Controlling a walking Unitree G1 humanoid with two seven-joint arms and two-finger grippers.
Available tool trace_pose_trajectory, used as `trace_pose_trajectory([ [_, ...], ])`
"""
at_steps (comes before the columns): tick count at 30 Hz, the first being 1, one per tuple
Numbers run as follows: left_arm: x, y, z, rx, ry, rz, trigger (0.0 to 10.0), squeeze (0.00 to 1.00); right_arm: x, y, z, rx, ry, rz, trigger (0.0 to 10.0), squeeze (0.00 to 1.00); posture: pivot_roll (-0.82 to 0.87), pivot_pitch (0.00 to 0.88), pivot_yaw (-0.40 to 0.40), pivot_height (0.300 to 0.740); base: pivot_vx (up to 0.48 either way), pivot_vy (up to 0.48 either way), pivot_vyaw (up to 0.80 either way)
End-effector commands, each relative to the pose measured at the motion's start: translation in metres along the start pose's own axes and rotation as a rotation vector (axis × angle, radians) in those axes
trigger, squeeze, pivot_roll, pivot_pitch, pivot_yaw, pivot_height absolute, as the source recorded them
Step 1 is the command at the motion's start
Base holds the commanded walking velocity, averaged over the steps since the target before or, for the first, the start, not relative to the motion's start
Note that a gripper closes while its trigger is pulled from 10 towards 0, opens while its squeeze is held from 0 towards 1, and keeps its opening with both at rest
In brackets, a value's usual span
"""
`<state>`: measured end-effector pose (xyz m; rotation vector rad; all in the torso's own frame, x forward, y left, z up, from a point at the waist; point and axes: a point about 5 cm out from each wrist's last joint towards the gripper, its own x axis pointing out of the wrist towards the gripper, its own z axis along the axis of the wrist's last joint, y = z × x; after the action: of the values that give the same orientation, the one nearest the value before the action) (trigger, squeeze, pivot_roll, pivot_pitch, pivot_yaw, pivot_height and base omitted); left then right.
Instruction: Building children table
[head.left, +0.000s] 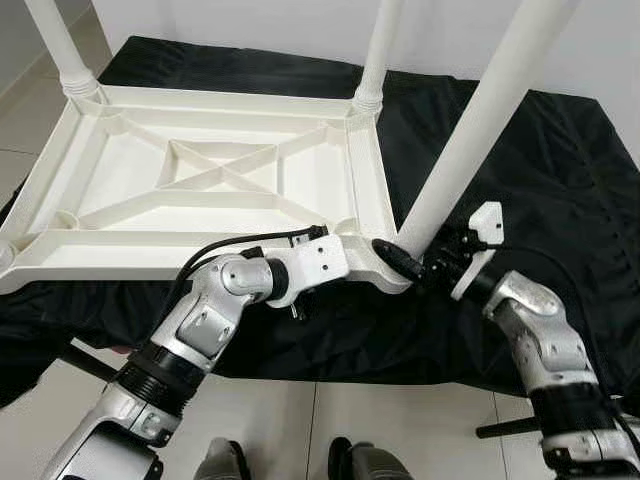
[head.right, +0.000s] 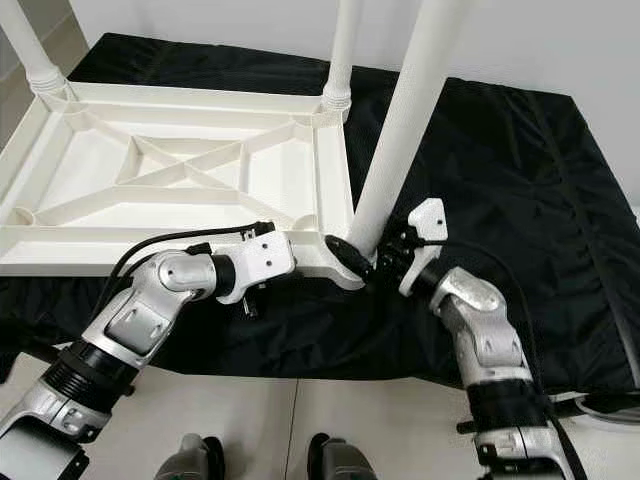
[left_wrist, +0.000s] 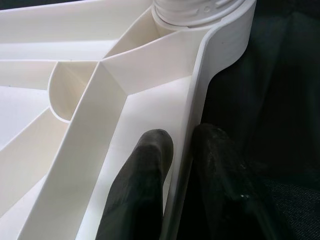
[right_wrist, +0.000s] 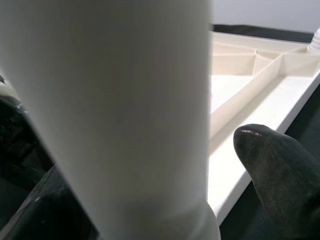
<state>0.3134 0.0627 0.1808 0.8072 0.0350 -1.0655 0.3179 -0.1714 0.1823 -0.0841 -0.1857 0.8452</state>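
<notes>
The white plastic child's tabletop (head.left: 200, 180) lies upside down, ribbed underside up, on a black cloth-covered table (head.left: 560, 180). Two round white plastic legs stand upright at its far corners: one at far left (head.left: 60, 45) and one at far right (head.left: 378, 50). A third white plastic leg (head.left: 480, 120) is at the near right corner socket (head.left: 385, 265) and stands upright.

The right end effector (head.left: 410, 262) is open around the base of this leg, with one black fingertip (right_wrist: 280, 165) showing beside the leg in the right wrist view. The left end effector (left_wrist: 182, 150) pinches the tabletop's thin near rim just left of that corner, one finger inside the rim and one outside.

The step in hand looks like seating the third leg. To do it well, the left grip should hold the rim firmly so the tabletop cannot slide on the cloth. The right arm should keep the leg upright in the socket, then turn or press it straight down; forcing it while tilted risks a jam or crossed thread. The near left corner (head.left: 8, 255) shows the base of a leg at the picture's edge.
</notes>
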Motion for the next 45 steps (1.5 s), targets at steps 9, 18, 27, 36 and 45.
trace_pose_trajectory([
  [9, -0.002, 0.005, 0.011, 0.050, -0.033, 0.044, 10.0, 0.00, 0.006, -0.007, -0.004, -0.020, 0.014, 0.076, 1.9, 0.00, -0.03, 0.174, -0.053, 0.740, 0.000, 0.000, 0.00],
  [18, -0.003, 0.005, 0.011, 0.047, -0.033, 0.046, 10.0, 0.00, 0.006, -0.008, -0.006, 0.008, 0.007, 0.085, 0.0, 0.00, -0.03, 0.178, -0.056, 0.740, 0.000, 0.000, 0.00],
  [27, -0.003, 0.006, 0.011, 0.047, -0.034, 0.047, 10.0, 0.00, 0.004, -0.003, -0.010, 0.035, 0.008, 0.036, 10.0, 0.00, -0.04, 0.178, -0.058, 0.740, 0.000, 0.000, 0.00],
  [36, -0.003, 0.005, 0.011, 0.045, -0.035, 0.048, 10.0, 0.00, 0.004, 0.013, -0.012, 0.003, -0.016, -0.072, 10.0, 0.00, -0.04, 0.179, -0.063, 0.740, 0.000, 0.000, 0.00],
  [45, -0.003, 0.003, 0.011, 0.044, -0.032, 0.048, 10.0, 0.00, 0.001, 0.025, -0.015, 0.004, -0.017, -0.252, 10.0, 0.00, -0.03, 0.178, -0.071, 0.740, 0.000, 0.000, 0.00],
])
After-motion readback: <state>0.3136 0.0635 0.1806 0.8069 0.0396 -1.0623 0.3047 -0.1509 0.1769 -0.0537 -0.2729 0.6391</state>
